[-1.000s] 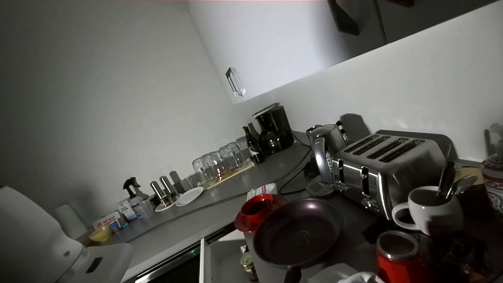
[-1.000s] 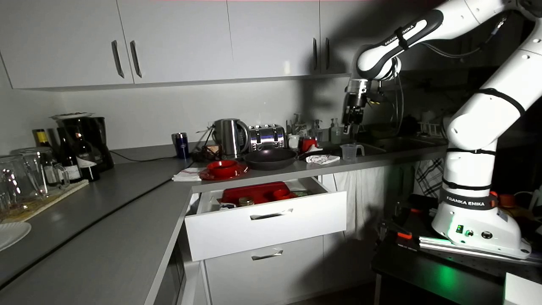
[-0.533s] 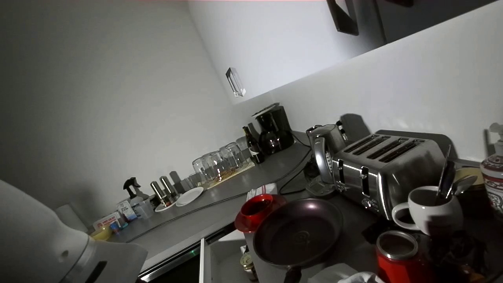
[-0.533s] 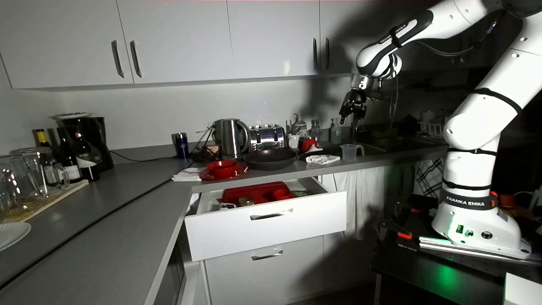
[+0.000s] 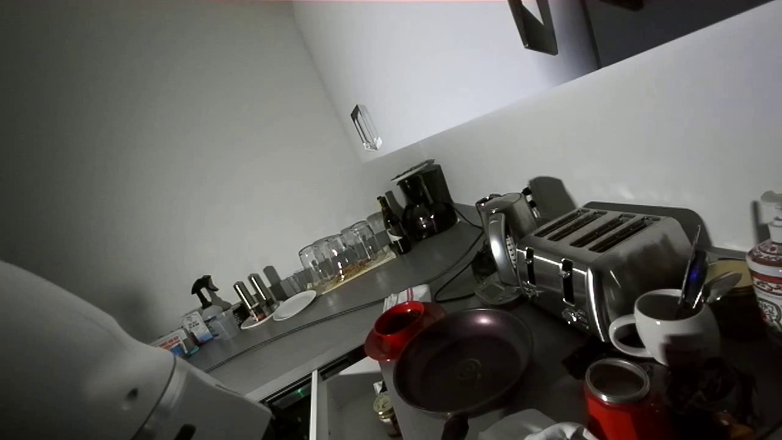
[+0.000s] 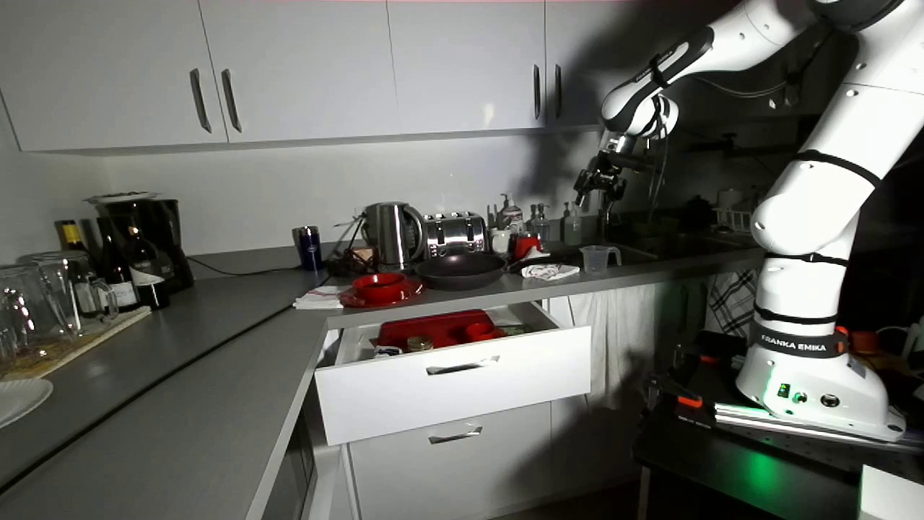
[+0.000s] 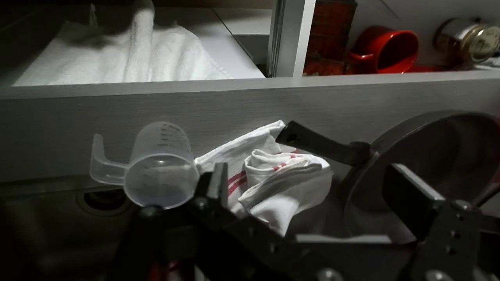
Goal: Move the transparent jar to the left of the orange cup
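The transparent jar, a see-through measuring jug with a handle, stands upright on the counter near the sink (image 6: 597, 260) (image 7: 160, 171). My gripper (image 6: 596, 192) hangs in the air above it, tilted, touching nothing. In the wrist view my gripper (image 7: 314, 185) is wide open; nothing lies between its fingers, and the left one overlaps the jar's rim edge. A red cup with a dark inside and a shiny rim, the orange cup (image 5: 611, 421) (image 6: 523, 248), stands beside the white mug, behind and left of the jar in an exterior view. I cannot make it out in the wrist view.
Beside the jar lies a white towel with red stripes (image 7: 273, 175), with the handle of a dark frying pan (image 7: 465, 156) next to it. Behind are the white mug (image 5: 669, 333) and toaster (image 5: 611, 256). Below the counter a drawer (image 6: 453, 372) stands pulled out.
My arm has swung leftward in an exterior view, and the gripper has risen a little and tilted away from straight down. Its jaws stay open. Jar and cup have not moved.
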You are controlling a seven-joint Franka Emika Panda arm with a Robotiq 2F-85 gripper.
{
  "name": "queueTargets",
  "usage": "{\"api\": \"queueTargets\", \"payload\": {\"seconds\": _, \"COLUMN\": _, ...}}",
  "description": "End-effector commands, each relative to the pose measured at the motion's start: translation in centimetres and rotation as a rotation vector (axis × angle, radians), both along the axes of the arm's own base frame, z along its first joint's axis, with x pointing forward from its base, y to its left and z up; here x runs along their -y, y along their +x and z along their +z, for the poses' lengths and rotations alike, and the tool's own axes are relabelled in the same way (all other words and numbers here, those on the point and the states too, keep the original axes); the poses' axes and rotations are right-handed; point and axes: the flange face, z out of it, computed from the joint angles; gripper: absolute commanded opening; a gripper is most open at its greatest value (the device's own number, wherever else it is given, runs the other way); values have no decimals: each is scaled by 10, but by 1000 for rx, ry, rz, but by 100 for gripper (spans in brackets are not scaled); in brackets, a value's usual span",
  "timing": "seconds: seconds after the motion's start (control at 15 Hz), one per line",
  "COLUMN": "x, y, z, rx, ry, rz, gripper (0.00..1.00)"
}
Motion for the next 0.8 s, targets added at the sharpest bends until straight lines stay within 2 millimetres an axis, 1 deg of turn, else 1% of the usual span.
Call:
{"api": "queueTargets", "payload": {"seconds": 0.0, "x": 20, "y": 18, "z": -5, "rx": 4, "ry": 81, "rz": -152, "gripper": 100}}
{"api": "queueTargets", "payload": {"seconds": 0.27, "x": 33, "y": 28, "z": -6, "rx": 22, "ry": 116, "rz": -240, "gripper": 100}}
{"api": "queueTargets", "payload": {"seconds": 0.47, "x": 42, "y": 36, "z": 1, "rx": 25, "ry": 47, "rz": -190, "gripper": 100}}
{"api": "queueTargets", "payload": {"seconds": 0.73, "x": 56, "y": 56, "z": 16, "rx": -25, "ry": -68, "rz": -81, "gripper": 100}}
